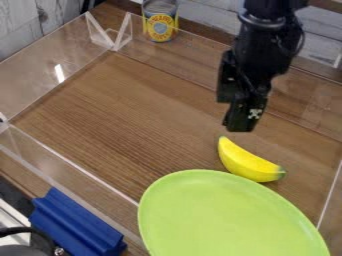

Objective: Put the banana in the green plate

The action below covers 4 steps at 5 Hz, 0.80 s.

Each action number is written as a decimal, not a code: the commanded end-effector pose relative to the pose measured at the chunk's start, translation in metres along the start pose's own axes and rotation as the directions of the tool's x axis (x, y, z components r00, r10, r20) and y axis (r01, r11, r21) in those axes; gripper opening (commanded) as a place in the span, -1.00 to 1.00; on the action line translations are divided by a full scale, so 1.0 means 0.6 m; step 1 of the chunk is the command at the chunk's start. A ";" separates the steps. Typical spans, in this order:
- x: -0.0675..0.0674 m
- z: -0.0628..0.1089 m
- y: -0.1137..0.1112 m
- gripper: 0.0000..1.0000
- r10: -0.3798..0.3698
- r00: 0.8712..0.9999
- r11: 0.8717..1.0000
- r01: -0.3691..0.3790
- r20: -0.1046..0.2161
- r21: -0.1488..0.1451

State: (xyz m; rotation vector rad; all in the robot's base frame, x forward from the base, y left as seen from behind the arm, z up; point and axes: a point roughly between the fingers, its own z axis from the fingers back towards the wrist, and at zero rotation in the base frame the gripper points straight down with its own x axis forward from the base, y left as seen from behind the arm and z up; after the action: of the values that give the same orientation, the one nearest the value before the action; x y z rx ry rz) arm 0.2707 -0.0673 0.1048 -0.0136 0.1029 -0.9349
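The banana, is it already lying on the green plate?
No, the banana lies on the wooden surface just beside the green plate.

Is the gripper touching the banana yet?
Apart. The camera view shows the open gripper above the banana, with bare wood visible between fingertips and fruit.

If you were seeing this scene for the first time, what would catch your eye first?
The large round lime-green plastic plate fills the bottom right. Just behind it, a short bright-yellow toy banana lies on the brown wooden table. The black gripper hangs open above the banana, pointing down.
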 end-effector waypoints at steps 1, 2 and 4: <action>0.016 0.004 -0.002 1.00 -0.094 0.995 0.995 0.093 0.028 0.032; 0.026 -0.013 -0.006 1.00 -0.163 0.986 0.986 0.162 0.028 0.031; 0.043 -0.058 -0.014 1.00 -0.245 0.969 0.969 0.244 0.021 0.038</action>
State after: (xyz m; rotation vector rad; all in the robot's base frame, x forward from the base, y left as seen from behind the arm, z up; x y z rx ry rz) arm 0.2721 -0.0899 0.0590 -0.0178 0.0996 -1.1740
